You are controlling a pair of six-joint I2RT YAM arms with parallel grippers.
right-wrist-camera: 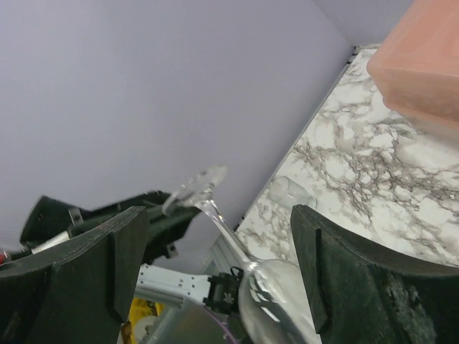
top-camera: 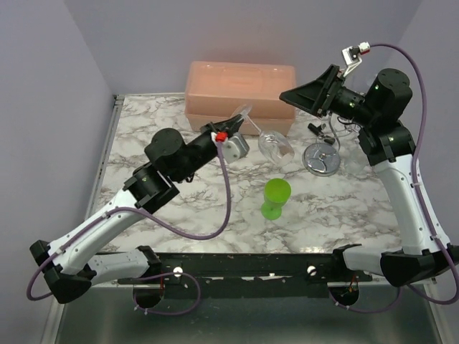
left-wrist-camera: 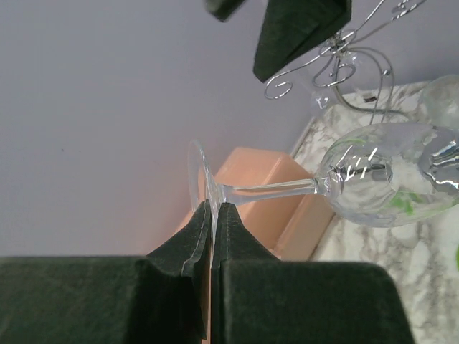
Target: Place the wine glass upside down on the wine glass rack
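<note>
The left gripper (left-wrist-camera: 208,240) sits closest to the lens in its wrist view. Its two dark fingers are pinched tight on the rim of the wine glass's foot (left-wrist-camera: 195,172), with only a sliver of glass between the pads. The wine glass (left-wrist-camera: 380,179) lies roughly sideways in that grip, its bowl toward the wine glass rack (left-wrist-camera: 337,61). From above it sits between the pink storage box (top-camera: 240,93) on the far side and the green goblet (top-camera: 276,197) on the near side, just left of the rack's round base.

The right gripper (right-wrist-camera: 219,215) has its fingers spread wide and holds nothing. It hangs by the rack's curled arms, with the stem showing between its fingers.

The step in hand looks like the handover to the right gripper. That thin edge grip gives you little margin, so move slowly until the right gripper has the glass. Then roll the right wrist until the bowl hangs down, pick one open loop and slide the stem in sideways so the foot settles on the wire. Release only once it bears weight. Keep the right gripper open for the handover and close it on the glass before the left lets go, then go gently at the rack, since the rack looks light enough to tip.
</note>
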